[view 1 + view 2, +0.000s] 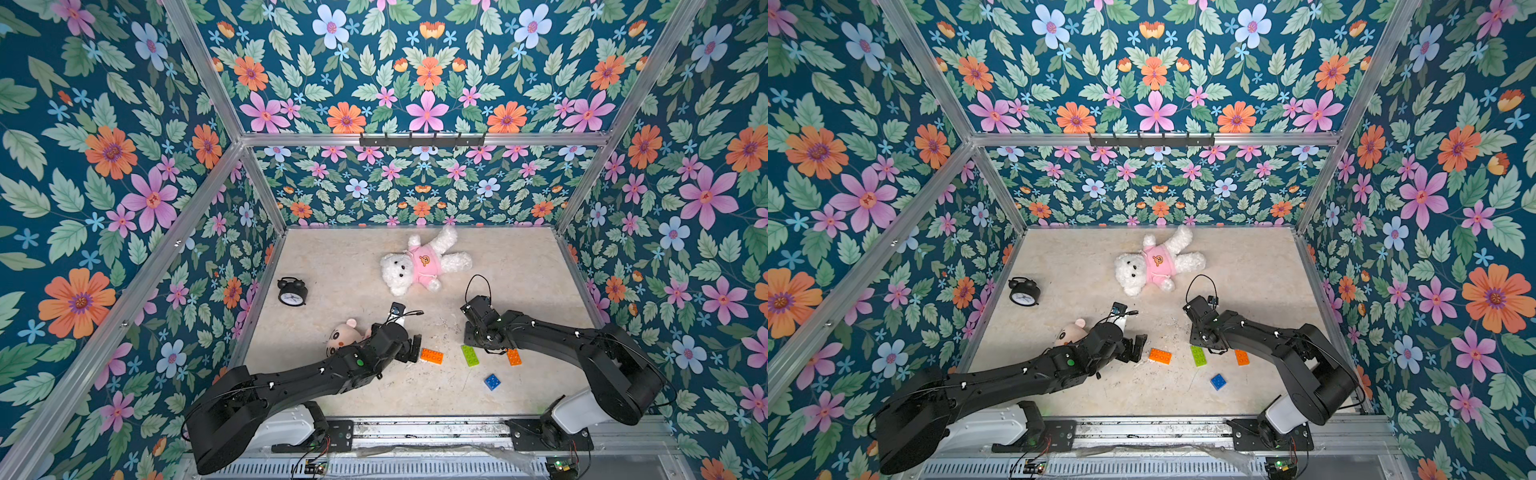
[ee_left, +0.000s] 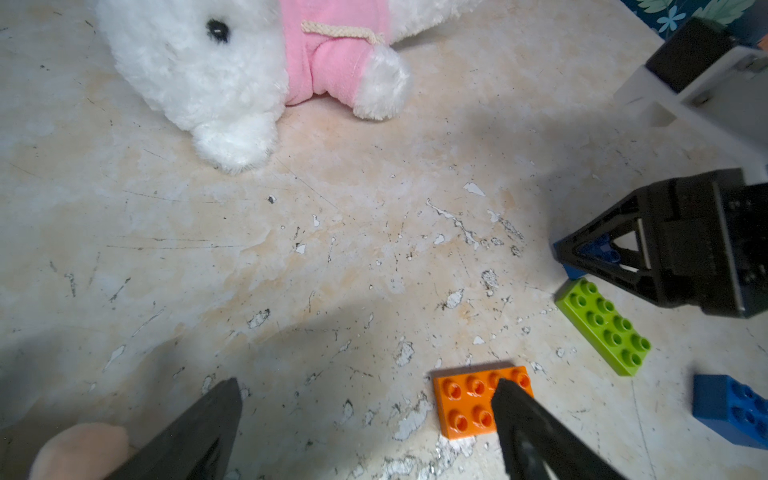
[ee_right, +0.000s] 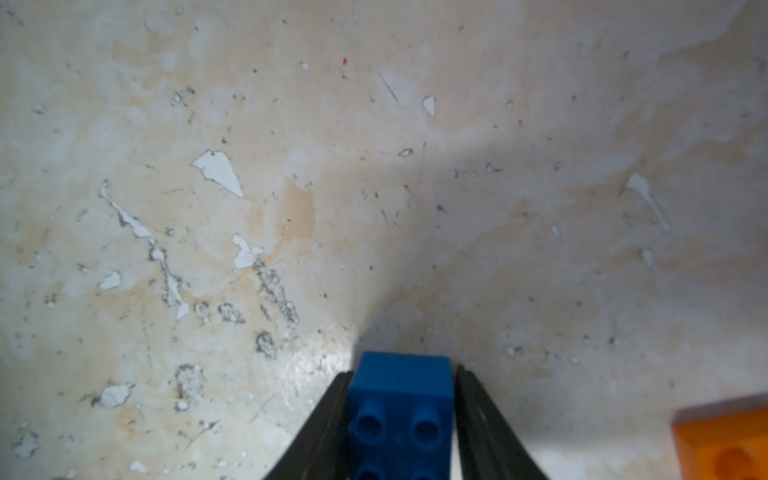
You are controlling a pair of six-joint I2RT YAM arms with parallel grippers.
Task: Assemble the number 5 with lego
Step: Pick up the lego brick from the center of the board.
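- Blue brick: likely light, rigid, slick plastic; grip flat sides, not studs.
- Right gripper straddles it; contact unclear.
- Left gripper spread wide, empty.

- Orange bricks: two. One orange brick lies in the open, and a second orange brick shows partly beneath the right arm.
- Green bricks: one lime green brick.
- Blue bricks: two. One blue brick lies loose on the table, and a second blue brick shows only in the wrist views.
- Plush toys: two, a white bear and a pink-faced doll.
- Clocks: one black alarm clock.
- Robot arms: two, counting the left arm.
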